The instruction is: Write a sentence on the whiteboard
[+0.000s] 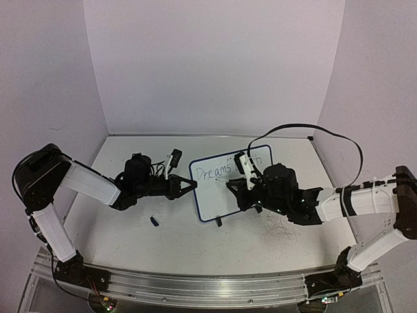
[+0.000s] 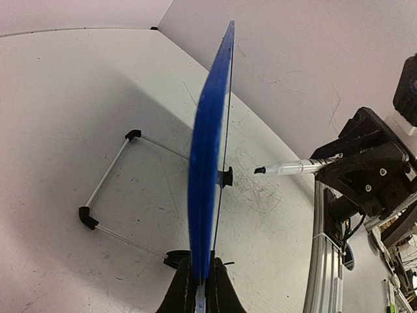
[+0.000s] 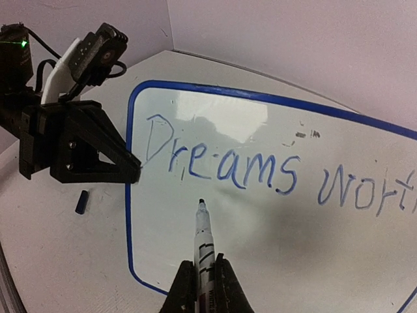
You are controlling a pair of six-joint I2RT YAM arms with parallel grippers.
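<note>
Tabletop [image 1: 130,228]: left end effector [image 2: 199,287] pinches whiteboard [image 2: 208,130]; right end effector [image 3: 203,280], marker [image 3: 203,235].

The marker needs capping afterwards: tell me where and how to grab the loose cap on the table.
Pinch the marker cap across its middle, coming straight down: it lies on its side on the table, apart from the whiteboard, both long sides exposed.

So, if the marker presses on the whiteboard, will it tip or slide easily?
Probably tippy: the whiteboard is thin, stands nearly upright and rests on only a slim wire stand. It looks light, so it may slide on the smooth table. The left gripper, shut on its edge, should steady it against the marker.
</note>
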